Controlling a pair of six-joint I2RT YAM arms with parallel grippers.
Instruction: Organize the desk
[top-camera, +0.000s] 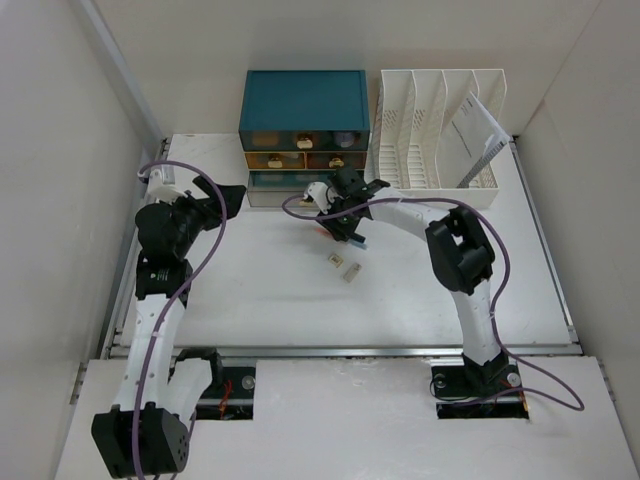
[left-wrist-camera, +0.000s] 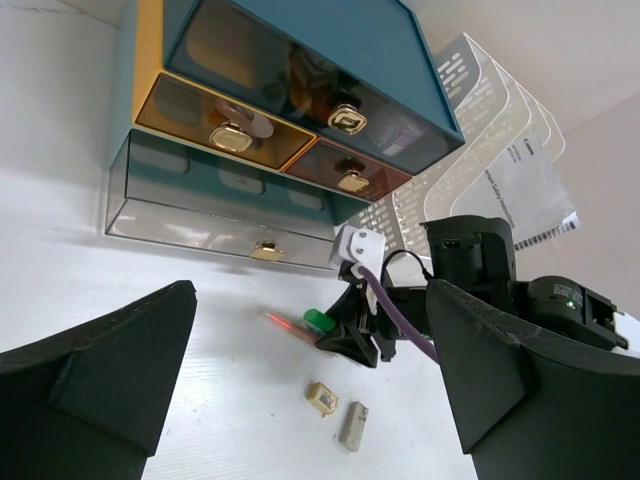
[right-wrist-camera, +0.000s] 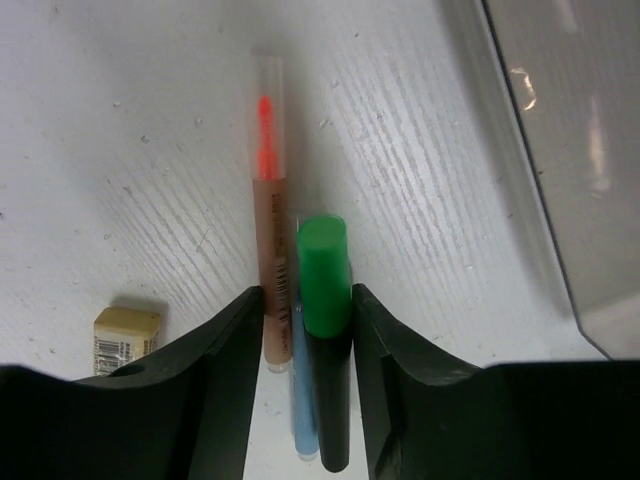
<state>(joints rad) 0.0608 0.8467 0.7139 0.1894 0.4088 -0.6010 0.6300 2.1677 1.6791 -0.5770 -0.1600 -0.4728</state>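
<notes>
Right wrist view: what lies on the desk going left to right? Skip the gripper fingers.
small tan rectangular eraser → orange-tipped clear plastic pen → thin light-blue pen → green-capped black marker → translucent grey drawer front

Left gripper (left-wrist-camera: 310, 300) stands wide open; right arm (top-camera: 420, 215) extended forward, right gripper (right-wrist-camera: 305, 300) pointed down, jaws drawn partly together.

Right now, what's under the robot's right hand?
Under it lie three pens, side by side on the desk, not yet pinched between the right hand's fingers: orange-tipped, blue and green-capped. From above, the hand hides most of them.
</notes>
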